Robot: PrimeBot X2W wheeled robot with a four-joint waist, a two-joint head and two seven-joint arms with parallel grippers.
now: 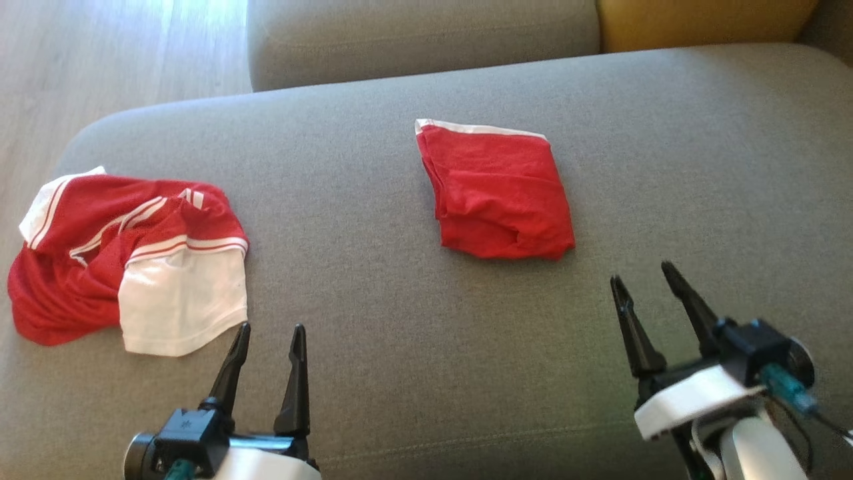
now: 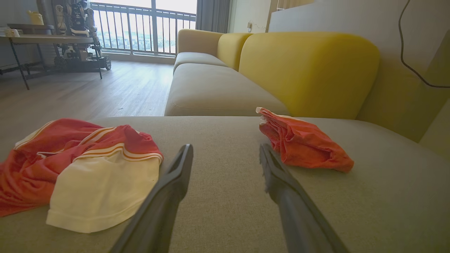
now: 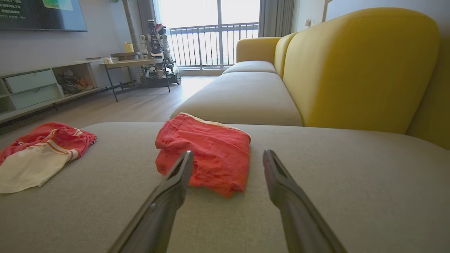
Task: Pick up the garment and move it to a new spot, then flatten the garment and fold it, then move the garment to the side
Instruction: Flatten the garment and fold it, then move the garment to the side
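both grippers are spread wide and hold nothing. the left gripper [image 1: 271, 327] and the right gripper [image 1: 640, 272] sit near the front of the grey sofa seat [image 1: 373, 280]. the folded red garment [image 1: 496, 193] lies flat in the middle of the seat, ahead of the right gripper and a bit to its left. its long side seems to run away from the robot. i think the right arm is nearer. a crumpled red and white shirt [image 1: 126, 260] lies just beside the left gripper.

You have on the seat [image 1: 373, 287]: folded garment [image 1: 496, 193], middle, nearer the back edge; crumpled garment [image 1: 126, 260], left edge, well apart. Behind the seat: another cushion [image 1: 420, 37].
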